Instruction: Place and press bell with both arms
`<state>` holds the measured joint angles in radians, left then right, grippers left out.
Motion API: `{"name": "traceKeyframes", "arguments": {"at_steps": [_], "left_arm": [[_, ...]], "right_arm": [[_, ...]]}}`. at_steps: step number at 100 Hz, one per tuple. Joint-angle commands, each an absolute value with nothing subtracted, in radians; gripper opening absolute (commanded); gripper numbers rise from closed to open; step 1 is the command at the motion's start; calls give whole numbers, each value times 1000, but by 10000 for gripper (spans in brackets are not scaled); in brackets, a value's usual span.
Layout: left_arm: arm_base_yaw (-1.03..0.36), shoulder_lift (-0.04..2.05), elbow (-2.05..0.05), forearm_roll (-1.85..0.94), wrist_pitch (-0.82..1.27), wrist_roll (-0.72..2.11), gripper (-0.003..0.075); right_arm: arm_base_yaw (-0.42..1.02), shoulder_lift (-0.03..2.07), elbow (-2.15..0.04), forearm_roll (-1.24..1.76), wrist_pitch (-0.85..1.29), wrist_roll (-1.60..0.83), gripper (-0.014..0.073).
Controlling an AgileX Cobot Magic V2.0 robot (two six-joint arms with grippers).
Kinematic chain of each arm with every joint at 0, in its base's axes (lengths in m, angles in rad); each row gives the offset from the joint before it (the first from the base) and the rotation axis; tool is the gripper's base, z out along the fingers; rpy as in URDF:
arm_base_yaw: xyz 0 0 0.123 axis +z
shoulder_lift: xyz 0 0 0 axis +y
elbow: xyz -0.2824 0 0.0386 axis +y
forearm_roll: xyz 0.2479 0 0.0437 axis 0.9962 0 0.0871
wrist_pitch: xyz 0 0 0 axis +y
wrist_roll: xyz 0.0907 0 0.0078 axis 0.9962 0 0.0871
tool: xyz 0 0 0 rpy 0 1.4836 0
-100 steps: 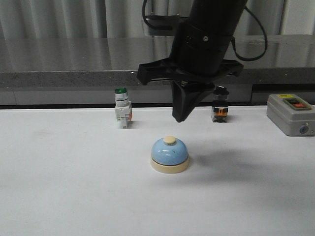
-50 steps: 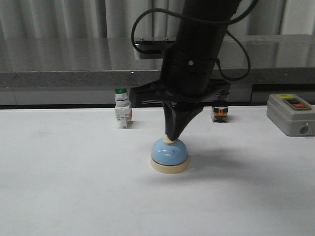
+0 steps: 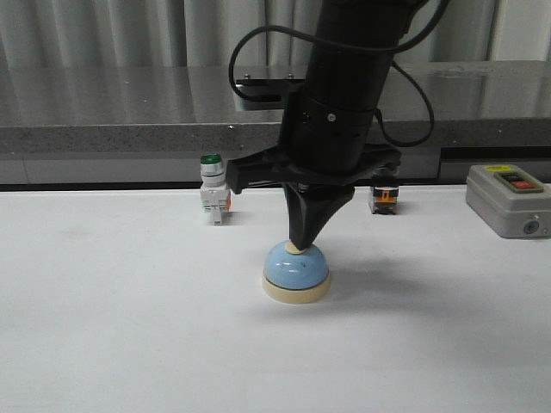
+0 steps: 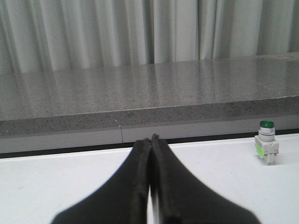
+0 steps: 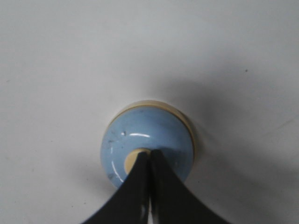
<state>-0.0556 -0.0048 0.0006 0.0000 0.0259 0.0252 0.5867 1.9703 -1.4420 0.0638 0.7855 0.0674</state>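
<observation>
The light-blue dome bell [image 3: 295, 271] with a cream base stands on the white table, near the middle. My right gripper [image 3: 299, 241] is shut, points straight down, and its tips rest on the bell's cream button. In the right wrist view the shut tips [image 5: 149, 153] cover part of the button on the bell [image 5: 140, 135]. My left gripper [image 4: 150, 138] is shut and empty, held well above the table facing the back ledge. The left arm does not show in the front view.
A green-capped white switch [image 3: 213, 200] stands behind and left of the bell; it also shows in the left wrist view [image 4: 266, 148]. A black-capped switch [image 3: 384, 198] stands behind the right arm. A grey control box [image 3: 510, 200] sits at the right. A grey stone ledge [image 3: 129, 129] runs along the back.
My right gripper has come down from above the bell until its shut tips sit on the cream button. The bell has stayed in place.
</observation>
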Motion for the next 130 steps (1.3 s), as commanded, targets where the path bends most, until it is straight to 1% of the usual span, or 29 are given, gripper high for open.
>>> {"name": "traceKeyframes", "arguments": {"at_steps": [1, 34, 65, 83, 105, 130], "left_arm": [[-55, -36, 42, -6, -55, 15, -20], [-55, -36, 42, -6, -55, 15, -20], [-55, -36, 42, -6, -55, 15, -20], [-55, -36, 42, -6, -55, 15, -20], [-55, -36, 42, -6, -55, 15, -20], [-55, -36, 42, -6, -55, 15, -20]], "right_arm": [[587, 1896, -1463, 69, 793, 58, -60], [564, 1711, -1463, 49, 798, 58, -60], [452, 1533, -1413, -15, 820, 59, -60], [356, 1427, -1319, -35, 814, 59, -60], [229, 1241, -1138, -43, 737, 59, -60], [152, 1005, -966, -51, 680, 59, -60]]}}
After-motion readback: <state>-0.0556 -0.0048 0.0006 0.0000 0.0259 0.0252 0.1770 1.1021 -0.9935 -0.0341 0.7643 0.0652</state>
